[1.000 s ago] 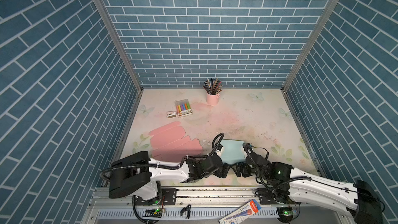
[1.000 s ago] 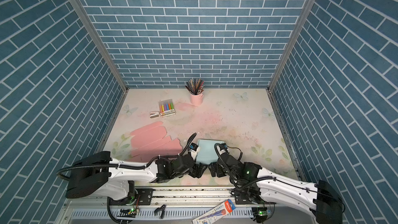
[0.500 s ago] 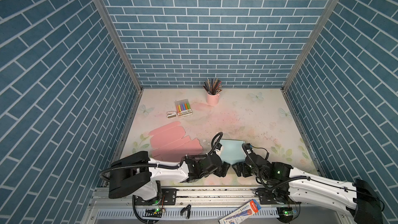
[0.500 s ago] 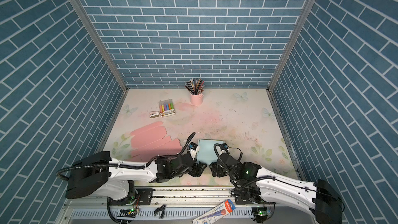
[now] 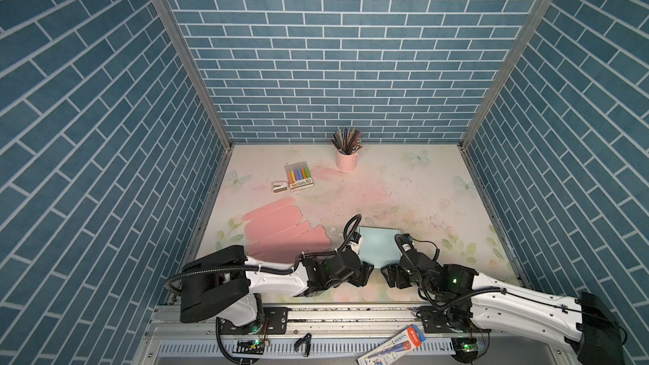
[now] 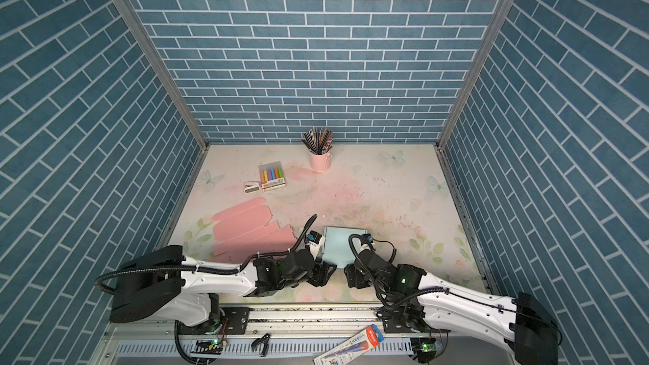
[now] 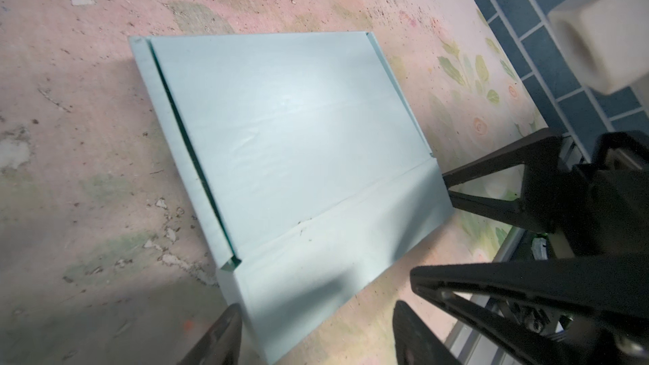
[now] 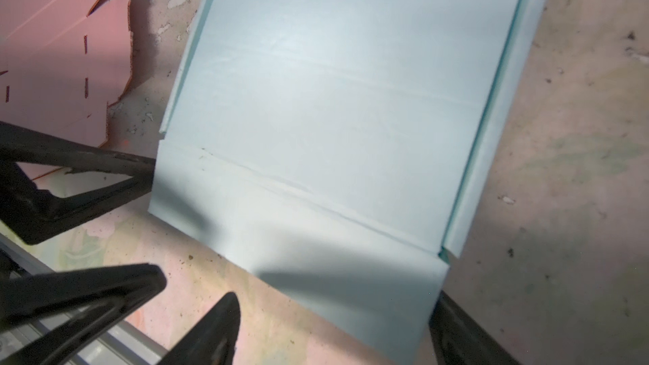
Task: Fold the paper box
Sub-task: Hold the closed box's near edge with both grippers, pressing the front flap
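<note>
**Near flap lies between both sets of jaws, crease running arm to arm**

I have the pale blue flat paper box [image 5: 377,249] lying on the floral pink bench [image 5: 404,187], close to the front edge and roughly centred between the arms. Narrow strips along its two sides are creased, but I cannot tell whether they are upright or folded over. The wide near flap [image 7: 333,261] lies flat and points back toward the robot's base.

I judge that the next move turns on that flap. Its crease runs crosswise, from one arm to the other, so the lift has to go up and away from the base, over onto the main panel.

The left gripper [image 5: 366,272] is at the flap's left corner and the right gripper [image 5: 388,273] at its right corner. Both are low, angled toward each other, and about equally near. Both sets of jaws are spread and pinch nothing. In each wrist view the flap's free edge sits in the gap between the fingers, not yet clamped.

The flat pink cardboard blank [image 5: 277,233] lies near the box on the left arm's side, apart from it.
</note>
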Robot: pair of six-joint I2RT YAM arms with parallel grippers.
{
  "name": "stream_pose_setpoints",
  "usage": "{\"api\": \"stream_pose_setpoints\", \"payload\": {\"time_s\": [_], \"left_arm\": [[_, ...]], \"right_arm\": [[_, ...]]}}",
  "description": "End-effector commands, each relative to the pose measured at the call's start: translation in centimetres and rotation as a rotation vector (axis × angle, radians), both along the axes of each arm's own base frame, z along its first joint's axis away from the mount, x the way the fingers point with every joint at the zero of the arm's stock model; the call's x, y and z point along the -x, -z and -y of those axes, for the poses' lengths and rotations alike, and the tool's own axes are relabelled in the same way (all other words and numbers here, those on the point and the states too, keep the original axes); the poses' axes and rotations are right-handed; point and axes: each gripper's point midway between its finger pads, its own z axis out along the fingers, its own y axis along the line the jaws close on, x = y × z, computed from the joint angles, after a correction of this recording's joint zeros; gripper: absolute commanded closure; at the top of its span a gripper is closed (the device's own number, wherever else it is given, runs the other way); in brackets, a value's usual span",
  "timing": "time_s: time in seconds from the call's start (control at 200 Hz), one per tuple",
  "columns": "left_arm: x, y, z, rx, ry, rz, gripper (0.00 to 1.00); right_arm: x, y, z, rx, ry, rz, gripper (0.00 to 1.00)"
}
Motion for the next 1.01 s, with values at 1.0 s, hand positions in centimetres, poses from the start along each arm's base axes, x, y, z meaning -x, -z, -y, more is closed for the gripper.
{"api": "stream_pose_setpoints", "payload": {"time_s": [1.0], "left_arm": [[-0.34, -0.41, 0.83, 0.034, 0.008, -0.001, 0.37]], "right_arm": [[-0.74, -0.50, -0.14, 0.021, 0.033, 0.020, 0.18]]}}
